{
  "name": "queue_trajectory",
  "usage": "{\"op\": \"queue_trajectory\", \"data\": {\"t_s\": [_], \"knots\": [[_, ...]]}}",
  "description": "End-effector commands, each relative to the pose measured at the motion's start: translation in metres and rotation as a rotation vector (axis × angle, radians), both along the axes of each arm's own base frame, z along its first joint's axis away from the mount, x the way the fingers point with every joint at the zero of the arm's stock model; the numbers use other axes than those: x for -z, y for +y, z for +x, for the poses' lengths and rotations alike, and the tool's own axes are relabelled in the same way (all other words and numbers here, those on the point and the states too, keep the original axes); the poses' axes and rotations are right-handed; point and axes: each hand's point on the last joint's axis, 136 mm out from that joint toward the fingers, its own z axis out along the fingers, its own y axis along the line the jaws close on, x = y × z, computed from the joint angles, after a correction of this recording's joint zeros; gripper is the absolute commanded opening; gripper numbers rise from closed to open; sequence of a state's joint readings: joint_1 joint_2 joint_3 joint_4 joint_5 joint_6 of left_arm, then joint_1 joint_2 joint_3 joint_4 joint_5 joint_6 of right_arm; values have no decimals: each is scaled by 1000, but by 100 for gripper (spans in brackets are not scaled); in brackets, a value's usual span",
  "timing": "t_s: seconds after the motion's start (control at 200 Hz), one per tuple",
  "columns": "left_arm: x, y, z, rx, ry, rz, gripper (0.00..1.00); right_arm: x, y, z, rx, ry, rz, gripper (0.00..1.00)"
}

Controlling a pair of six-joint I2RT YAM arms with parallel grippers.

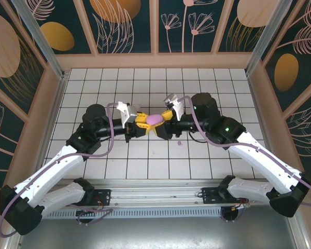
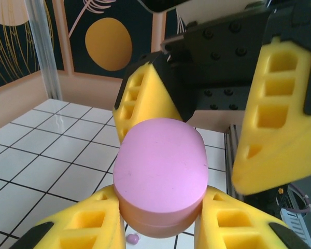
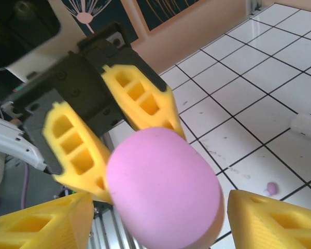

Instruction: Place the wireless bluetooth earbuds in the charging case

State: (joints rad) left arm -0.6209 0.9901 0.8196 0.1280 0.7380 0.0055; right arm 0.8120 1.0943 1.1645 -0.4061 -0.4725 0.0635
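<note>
Over white tiles, left gripper clamps purple case; right gripper stands open around it.

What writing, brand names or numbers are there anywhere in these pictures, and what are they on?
None can be read. The purple case, held in the left gripper, has a plain lid. The yellow fingers are unmarked. The wall panels carry only plant and circle drawings, no letters.
</note>
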Motion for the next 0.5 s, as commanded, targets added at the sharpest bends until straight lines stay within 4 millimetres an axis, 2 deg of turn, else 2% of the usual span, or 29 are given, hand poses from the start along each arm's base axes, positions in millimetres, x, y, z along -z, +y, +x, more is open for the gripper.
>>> {"op": "queue_trajectory", "data": {"t_s": [0.0, 0.07, 0.235, 0.495], "knots": [[-13, -2, -5, 37, -13, -19, 0, -6, -2, 5, 20, -70, -26, 70], [-12, -3, -5, 45, -9, -18, 0, -6, -4, 11, 56, -79, -36, 69], [-11, -5, -8, 71, 1, -18, 0, -9, -14, 34, 200, -80, -48, 52], [-7, -7, -17, 132, 25, -13, 0, -3, -29, 66, 328, 15, -26, 50]]}}
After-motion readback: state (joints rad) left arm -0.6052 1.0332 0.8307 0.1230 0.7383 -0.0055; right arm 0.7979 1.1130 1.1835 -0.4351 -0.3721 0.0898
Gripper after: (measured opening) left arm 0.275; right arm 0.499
